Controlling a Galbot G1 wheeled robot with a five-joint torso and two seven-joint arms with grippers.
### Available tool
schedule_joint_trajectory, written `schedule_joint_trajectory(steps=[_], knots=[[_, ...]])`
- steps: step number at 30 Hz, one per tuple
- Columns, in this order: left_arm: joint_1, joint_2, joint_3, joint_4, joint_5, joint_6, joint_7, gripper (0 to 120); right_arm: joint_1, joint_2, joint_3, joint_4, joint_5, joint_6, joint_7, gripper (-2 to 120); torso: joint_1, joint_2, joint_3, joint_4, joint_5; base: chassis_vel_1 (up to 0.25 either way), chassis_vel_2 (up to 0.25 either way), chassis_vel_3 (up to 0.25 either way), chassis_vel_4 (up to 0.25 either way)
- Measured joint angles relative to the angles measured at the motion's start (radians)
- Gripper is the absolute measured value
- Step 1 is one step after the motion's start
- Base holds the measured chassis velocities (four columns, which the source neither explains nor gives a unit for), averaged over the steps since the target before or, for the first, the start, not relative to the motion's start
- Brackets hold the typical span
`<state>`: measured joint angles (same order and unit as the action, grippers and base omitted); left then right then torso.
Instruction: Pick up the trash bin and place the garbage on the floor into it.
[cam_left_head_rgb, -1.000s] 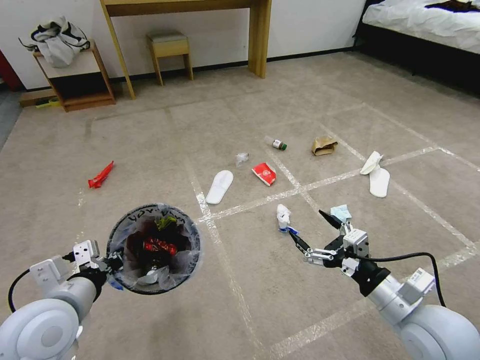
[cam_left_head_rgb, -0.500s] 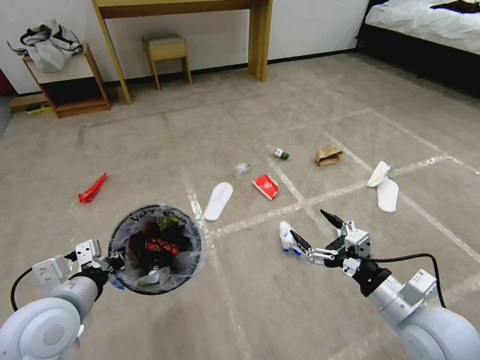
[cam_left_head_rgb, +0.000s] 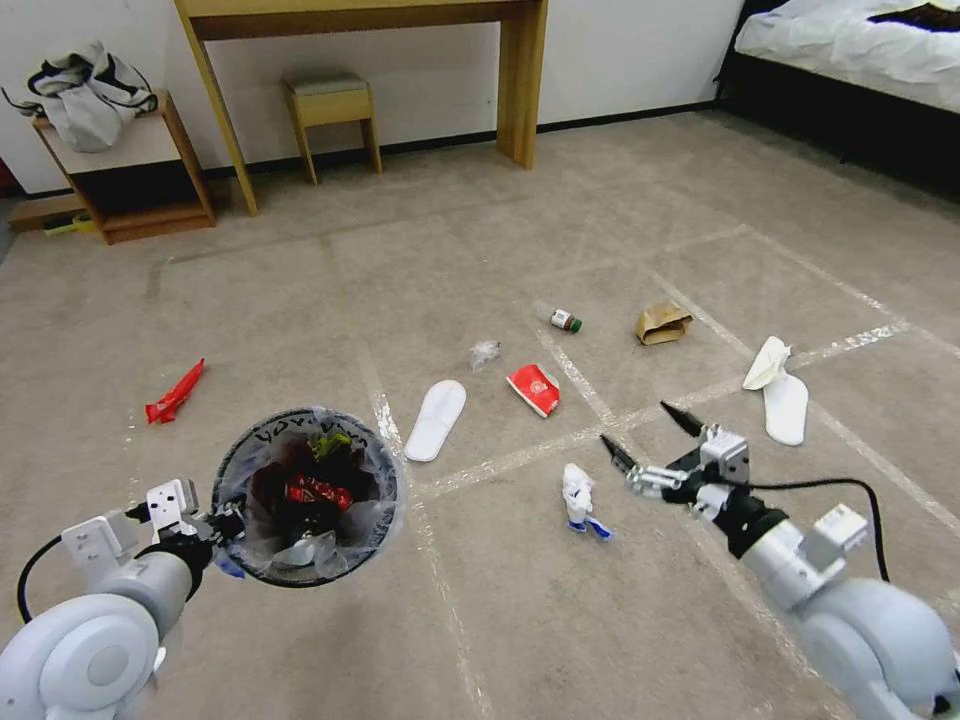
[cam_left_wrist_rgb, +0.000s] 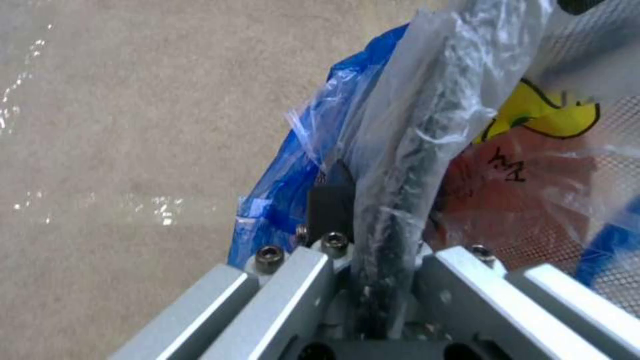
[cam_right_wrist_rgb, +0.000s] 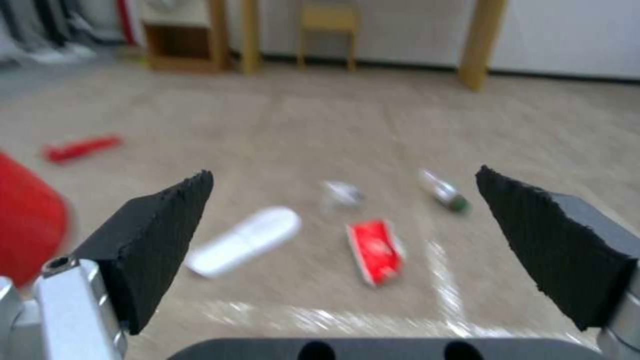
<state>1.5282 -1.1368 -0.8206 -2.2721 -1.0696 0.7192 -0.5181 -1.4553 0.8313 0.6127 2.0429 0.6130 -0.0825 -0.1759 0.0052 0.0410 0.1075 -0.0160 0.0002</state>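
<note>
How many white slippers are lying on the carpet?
2: one slipper lies just beyond the trash bin; the other slipper lies far right, beside crumpled white paper. None looks hidden.

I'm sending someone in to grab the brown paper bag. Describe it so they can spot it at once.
Start from the bed at the far right and look down the carpet toward the robot. The paper bag lies crumpled there, between a small bottle and a white slipper. It is the only brown piece of litter.

white wall (cam_left_head_rgb: 620, 60) | wooden desk (cam_left_head_rgb: 523, 70) | stool (cam_left_head_rgb: 330, 105) | shelf (cam_left_head_rgb: 130, 170) | bed (cam_left_head_rgb: 850, 50)
</note>
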Motion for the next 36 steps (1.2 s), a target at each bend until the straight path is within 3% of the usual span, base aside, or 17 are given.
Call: schedule_joint_trajectory(steps=[6, 8, 12, 26, 36], knots=[[-0.043, 0.033, 0.034, 0.019, -0.038, 0.010, -0.002, 0, 0.033, -0.081, -0.002, -0.099, 0.055, -0.015, 0.019, 100, 0.000, 0.000, 0.000, -0.0003, 0.0000, 0.000, 0.000, 0.000, 0.000], [-0.087, 0.055, 0.079, 0.055, -0.047, 0.014, -0.005, 0, 0.045, -0.119, -0.006, -0.154, 0.060, -0.021, 0.022, 100, 0.000, 0.000, 0.000, -0.0007, -0.0002, 0.000, 0.000, 0.000, 0.000], [-0.115, 0.054, 0.117, 0.079, -0.047, 0.015, -0.007, 0, 0.045, -0.109, -0.007, -0.166, 0.062, -0.024, 0.022, 100, 0.000, 0.000, 0.000, -0.0004, -0.0002, 0.000, 0.000, 0.000, 0.000], [-0.113, 0.037, 0.130, 0.097, -0.029, 0.006, 0.002, 0, 0.027, -0.067, -0.002, -0.174, 0.070, -0.005, -0.032, 100, 0.000, 0.000, 0.000, -0.0003, -0.0002, -0.020, 0.011, 0.012, -0.014], [-0.091, 0.022, 0.123, 0.079, -0.005, 0.000, 0.013, 0, 0.009, -0.040, -0.010, -0.150, 0.056, -0.022, 0.009, 100, 0.000, 0.000, 0.000, -0.0003, -0.0004, -0.171, 0.177, 0.189, -0.169]])
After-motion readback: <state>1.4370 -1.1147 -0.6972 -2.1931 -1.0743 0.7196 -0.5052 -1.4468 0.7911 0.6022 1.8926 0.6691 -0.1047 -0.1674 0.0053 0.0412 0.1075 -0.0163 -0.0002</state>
